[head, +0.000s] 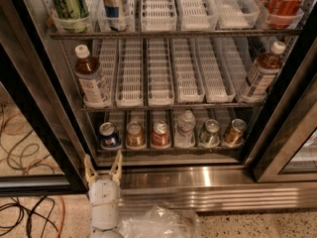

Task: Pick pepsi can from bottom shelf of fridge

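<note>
The pepsi can (108, 135), blue with a silver top, stands at the left end of the bottom shelf (171, 145) of the fridge (168, 83). My gripper (103, 166) is below the can, in front of the steel sill (198, 175), pointing up toward it. Its two fingers are spread apart and hold nothing. The gripper does not touch the can.
On the bottom shelf to the right of the pepsi can stand an orange-brown can (134, 134), a red can (160, 133), a clear bottle (185, 128), a green can (210, 132) and a gold can (234, 132). Bottles (92, 82) stand on the higher racks. Cables (25, 148) lie on the floor at left.
</note>
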Action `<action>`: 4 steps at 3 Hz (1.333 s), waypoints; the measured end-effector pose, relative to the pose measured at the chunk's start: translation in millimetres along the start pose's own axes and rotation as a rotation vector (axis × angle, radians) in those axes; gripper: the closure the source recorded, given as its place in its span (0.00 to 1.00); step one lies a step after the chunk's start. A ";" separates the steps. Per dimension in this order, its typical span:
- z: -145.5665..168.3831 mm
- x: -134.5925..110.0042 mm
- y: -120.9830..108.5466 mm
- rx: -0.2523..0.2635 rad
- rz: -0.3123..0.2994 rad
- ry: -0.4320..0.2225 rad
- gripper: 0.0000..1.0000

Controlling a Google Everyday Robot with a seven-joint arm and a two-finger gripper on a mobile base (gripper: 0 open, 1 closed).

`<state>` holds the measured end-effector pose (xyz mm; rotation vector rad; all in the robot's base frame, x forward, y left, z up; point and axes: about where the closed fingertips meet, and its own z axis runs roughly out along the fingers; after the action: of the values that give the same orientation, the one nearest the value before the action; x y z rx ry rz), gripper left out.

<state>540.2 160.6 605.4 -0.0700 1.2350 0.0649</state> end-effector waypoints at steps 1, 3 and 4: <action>13.3 0.8 1.4 -0.004 -0.001 0.003 0.31; 37.3 1.4 3.0 -0.005 0.005 0.005 0.31; 49.0 3.1 3.6 -0.011 0.005 0.007 0.31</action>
<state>587.0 168.6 618.4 -0.0767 1.2423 0.0755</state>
